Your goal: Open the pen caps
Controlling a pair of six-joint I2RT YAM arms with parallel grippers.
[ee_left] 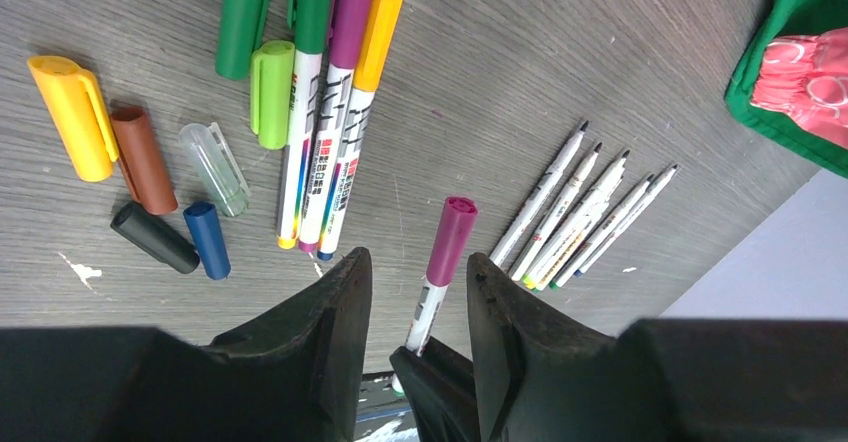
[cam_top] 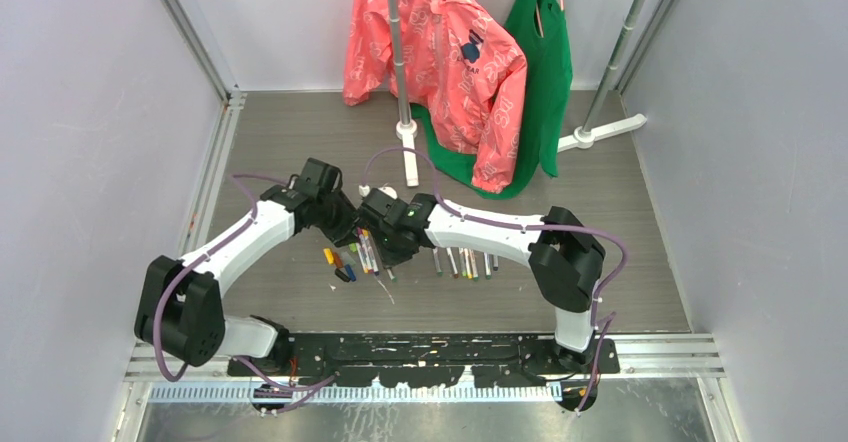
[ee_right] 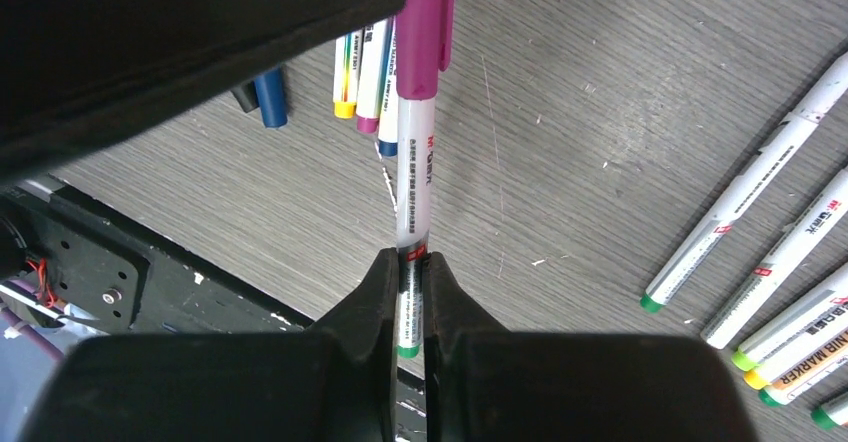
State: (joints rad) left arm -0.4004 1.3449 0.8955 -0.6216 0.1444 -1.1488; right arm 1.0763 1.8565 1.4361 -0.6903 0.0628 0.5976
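Nearest the right wrist camera, the right gripper [ee_right: 410, 267] has its two black fingers pressed together on the tail of a thin, white-barrelled marker pen [ee_right: 415, 172], whose green end shows between them. At the pen's far end sits its magenta cap [ee_right: 425, 22], still on the barrel and partly hidden under the black body of the left gripper [ee_left: 418, 262]. In the left wrist view this gripper's fingers [ee_left: 335, 322] stand apart on either side of the cap's lower end, with a clear gap on one side; contact on the other side cannot be judged. On the grey wood-grain tabletop [ee_left: 500, 62] lie seven loose caps [ee_left: 143, 160]: yellow, brown, clear, black, blue, light green and dark green. Just beside them lie three capped pens [ee_left: 330, 152], side by side and topped green, purple and orange-yellow. A row of uncapped pens [ee_left: 575, 207] lies apart, tips bare. At the table's far side hang a pink jacket [cam_top: 440, 62] and a green cloth [cam_top: 545, 72].
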